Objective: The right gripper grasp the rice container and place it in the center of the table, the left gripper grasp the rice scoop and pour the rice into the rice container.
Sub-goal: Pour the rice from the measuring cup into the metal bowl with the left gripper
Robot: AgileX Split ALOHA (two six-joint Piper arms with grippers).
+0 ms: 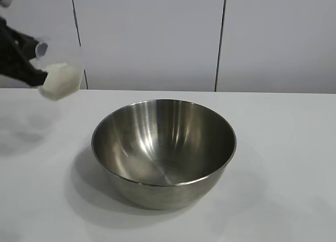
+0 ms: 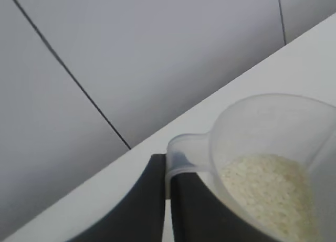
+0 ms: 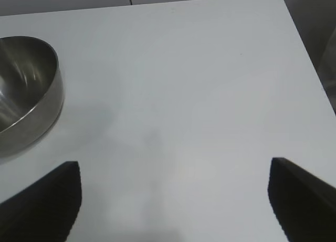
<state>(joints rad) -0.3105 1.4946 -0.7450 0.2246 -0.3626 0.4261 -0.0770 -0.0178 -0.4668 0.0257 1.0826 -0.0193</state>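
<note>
White table [image 1: 294,163] under pale wall panels, and the rice container [image 1: 164,150] sits empty at centre; up at far left the left gripper [image 1: 38,76] holds the rice scoop [image 1: 60,76] aloft. Left wrist: fingers [image 2: 197,210] clamped on the scoop's handle, rice [image 2: 268,192] heaped inside. Right wrist: right gripper [image 3: 173,200] spread wide, holding nothing, to the right of the container.

The table [image 1: 294,147] was a flat, plain white matte top that ran back to a pale panelled wall. Only one thing stood directly on it: the rice container [image 1: 164,150], a large round bowl of shiny stainless steel with a thin rim, upright near the middle of the surface. Its inside showed bare metal. A soft grey shadow lay on the white top around its base, heaviest toward the exterior view's left.
</note>
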